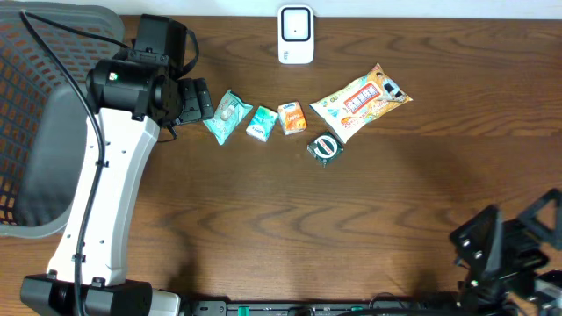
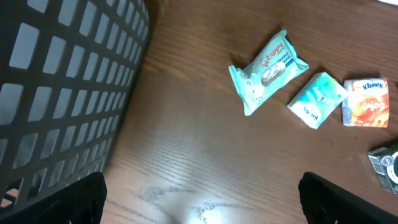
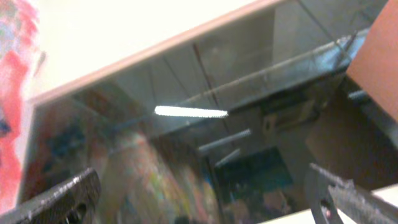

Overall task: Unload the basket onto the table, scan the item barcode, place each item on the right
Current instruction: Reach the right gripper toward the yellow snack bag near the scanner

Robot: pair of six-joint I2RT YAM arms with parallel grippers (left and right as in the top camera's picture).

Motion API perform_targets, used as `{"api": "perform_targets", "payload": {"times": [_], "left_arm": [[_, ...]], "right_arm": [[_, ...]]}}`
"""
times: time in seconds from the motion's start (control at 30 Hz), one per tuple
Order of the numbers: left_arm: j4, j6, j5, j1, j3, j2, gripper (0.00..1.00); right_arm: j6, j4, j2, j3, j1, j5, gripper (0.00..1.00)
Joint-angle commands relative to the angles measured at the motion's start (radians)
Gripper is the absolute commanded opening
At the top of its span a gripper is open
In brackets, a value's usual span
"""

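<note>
Between basket (image 2: 132, 68) and wipes pack (image 2: 268, 71), left jaws stand open (right jaws too).

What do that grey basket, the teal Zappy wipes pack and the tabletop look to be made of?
Grey basket: probably moulded plastic with a matt finish; it is a rigid grid of square holes.
Zappy wipes pack: thin plastic film, slightly glossy, with crimped ends and wrinkles.
Tabletop: dark brown wood grain with a semi-gloss finish that shows soft glare. I cannot tell whether it is solid wood or laminate.
</note>
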Motion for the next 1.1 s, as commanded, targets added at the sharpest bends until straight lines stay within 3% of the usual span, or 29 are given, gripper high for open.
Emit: {"api": "perform_targets", "payload": {"times": [0.0, 0.13, 0.23, 0.4, 0.57, 0.77, 1.07], "left_arm": [[-0.002, -0.009, -0.012, 0.002, -0.003, -0.002, 0.98], [-0.003, -0.009, -0.012, 0.002, -0.003, -0.002, 0.98], [-0.002, -0.009, -0.012, 0.002, -0.003, -0.002, 0.98], [-0.003, -0.009, -0.012, 0.002, -0.003, -0.002, 0.98], [-0.003, -0.009, -0.012, 0.002, -0.003, -0.002, 0.98], [-0.003, -0.009, -0.012, 0.002, -0.003, -0.002, 0.98], [-0.003, -0.009, -0.012, 0.002, -0.003, -0.002, 0.98]], "right_arm": [[-0.108, -0.068, 0.144, 0.156, -0.01, 0.033, 0.99], [-0.328, -0.226, 0.382, 0.357, -0.01, -0.085, 0.99], [-0.446, -0.436, 0.585, 0.534, -0.01, -0.153, 0.99], [-0.51, -0.848, 0.867, 0.818, -0.01, -0.163, 0.99], [-0.512, -1.215, 1.092, 1.031, -0.01, -0.295, 0.99], [-0.508, -1.321, 1.197, 1.058, -0.009, -0.583, 0.99], [-0.508, -1.468, 1.232, 1.056, -0.008, -0.789, 0.99]]}}
